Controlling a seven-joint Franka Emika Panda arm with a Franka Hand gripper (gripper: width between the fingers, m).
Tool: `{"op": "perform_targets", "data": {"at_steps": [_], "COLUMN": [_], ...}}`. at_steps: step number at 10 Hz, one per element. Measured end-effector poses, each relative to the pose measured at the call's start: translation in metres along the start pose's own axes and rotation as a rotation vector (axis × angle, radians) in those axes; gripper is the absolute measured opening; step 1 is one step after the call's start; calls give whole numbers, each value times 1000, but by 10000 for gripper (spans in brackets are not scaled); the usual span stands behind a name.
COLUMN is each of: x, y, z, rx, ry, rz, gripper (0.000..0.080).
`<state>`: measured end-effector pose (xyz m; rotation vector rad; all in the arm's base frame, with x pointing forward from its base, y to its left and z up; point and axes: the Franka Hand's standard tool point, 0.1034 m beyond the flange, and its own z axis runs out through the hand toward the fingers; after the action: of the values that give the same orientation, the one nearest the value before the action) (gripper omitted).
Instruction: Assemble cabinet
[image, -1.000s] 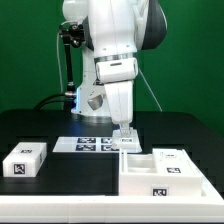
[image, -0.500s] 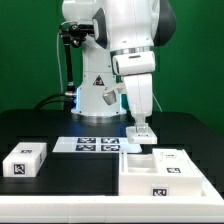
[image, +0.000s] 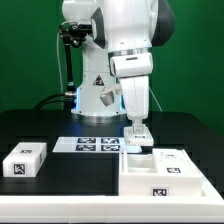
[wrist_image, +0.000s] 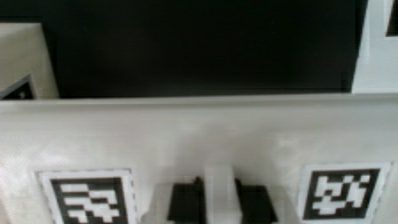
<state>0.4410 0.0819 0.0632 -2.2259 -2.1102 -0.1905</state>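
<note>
The cabinet (image: 140, 180), a large white open box with a tag on its front wall, sits at the exterior view's right. My gripper (image: 137, 135) hangs just over the box's far left corner. In the wrist view my gripper (wrist_image: 217, 200) shows two dark fingers (wrist_image: 183, 202) close together with a narrow white strip between them. They sit against a white tagged part (wrist_image: 196, 140) that has one tag on either side of them. A small white tagged block (image: 25, 160) lies on the black table at the exterior view's left.
The marker board (image: 95, 145) lies flat between the small block and the box. The arm's base (image: 90, 95) stands behind it. Another white part (wrist_image: 18, 60) shows at the wrist view's edge. A green wall closes the back.
My gripper has moved toward the exterior view's right and slightly up from one second ago. In the last half second it eased back a little to the left and down.
</note>
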Motion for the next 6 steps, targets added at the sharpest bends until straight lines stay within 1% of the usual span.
{"op": "perform_targets", "data": {"at_steps": [1,2,6], "x": [4,9,6], "y": [-4,-8,-8], "z": [2,3,5], "rx": [26,46,48], "ry": [-7,-14,-12], "rz": [63,91,88], "gripper": [64,64,64]}}
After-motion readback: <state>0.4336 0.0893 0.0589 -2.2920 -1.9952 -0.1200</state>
